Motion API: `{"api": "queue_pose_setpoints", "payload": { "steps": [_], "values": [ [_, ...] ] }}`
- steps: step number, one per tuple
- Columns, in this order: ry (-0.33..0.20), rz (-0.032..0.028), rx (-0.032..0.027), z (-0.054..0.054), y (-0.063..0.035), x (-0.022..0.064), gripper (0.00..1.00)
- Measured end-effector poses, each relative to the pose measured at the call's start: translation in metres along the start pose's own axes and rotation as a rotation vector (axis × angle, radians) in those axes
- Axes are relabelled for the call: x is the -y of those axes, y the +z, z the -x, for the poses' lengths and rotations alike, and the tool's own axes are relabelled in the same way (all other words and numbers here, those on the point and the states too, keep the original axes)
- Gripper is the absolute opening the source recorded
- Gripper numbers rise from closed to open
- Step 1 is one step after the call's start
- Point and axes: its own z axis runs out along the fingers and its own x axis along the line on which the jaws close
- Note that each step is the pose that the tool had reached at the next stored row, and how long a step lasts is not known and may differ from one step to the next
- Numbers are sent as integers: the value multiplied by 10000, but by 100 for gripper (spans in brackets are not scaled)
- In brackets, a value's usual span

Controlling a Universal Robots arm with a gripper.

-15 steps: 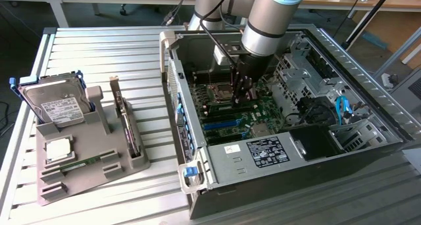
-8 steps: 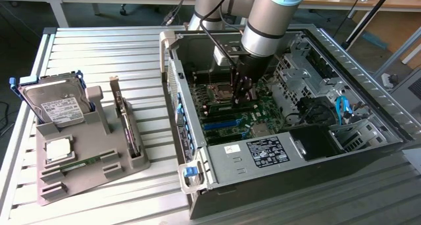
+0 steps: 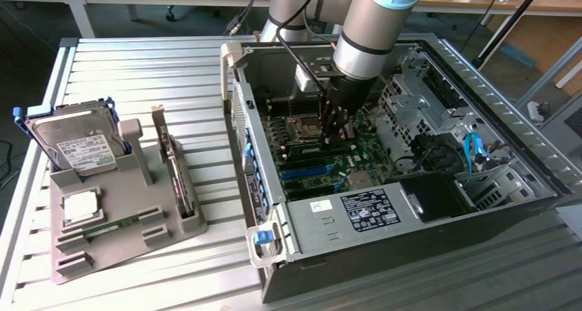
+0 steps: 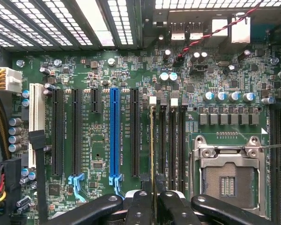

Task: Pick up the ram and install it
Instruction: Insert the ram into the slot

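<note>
Green ram (image 4: 152,140) between jaws; motherboard (image 4: 99,140) print illegible

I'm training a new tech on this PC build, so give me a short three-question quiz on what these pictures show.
1. True or false: the gripper is closed on the ram, which is held edge-on and lined up along the memory slots.
2. Which colour is the long expansion slot that stands between black ones? A red, B blue, C yellow.
3. Short answer: what does the second ram stick lie on?

Key: 1 true. 2 B. 3 the grey holder outside the computer case.
</note>
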Motion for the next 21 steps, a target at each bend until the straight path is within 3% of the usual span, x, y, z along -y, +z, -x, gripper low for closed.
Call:
{"api": "queue_pose_setpoints", "payload": {
  "steps": [7, 21],
  "values": [
    [304, 11, 20, 5, 8, 9, 13],
    [413, 15, 29, 12, 31, 12, 13]
  ]
}}
